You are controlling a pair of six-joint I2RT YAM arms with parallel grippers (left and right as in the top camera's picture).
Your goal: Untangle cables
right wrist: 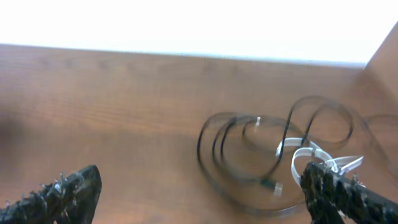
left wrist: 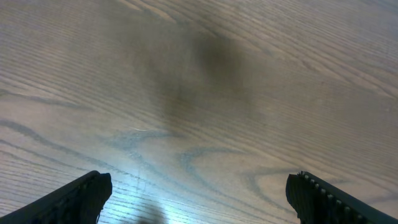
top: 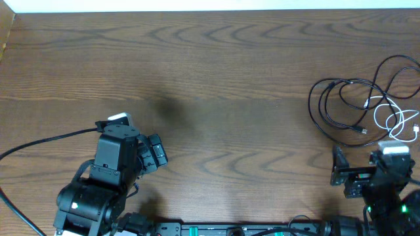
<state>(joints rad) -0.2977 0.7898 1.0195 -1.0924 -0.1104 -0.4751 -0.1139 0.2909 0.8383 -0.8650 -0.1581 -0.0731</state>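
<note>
Left pincer (left wrist: 198,198) hangs spread over bare desk (top: 230,78) at the near left, holding nothing. Right pincer (right wrist: 199,194) is spread too, empty, at the near right. Just beyond it lie the cables (top: 367,105), black loops tangled with one white cord (top: 384,118), by the desk's right edge.

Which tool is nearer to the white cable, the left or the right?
Right. The right tool is just short of the white cable; the left tool is far across the table from it.
</note>
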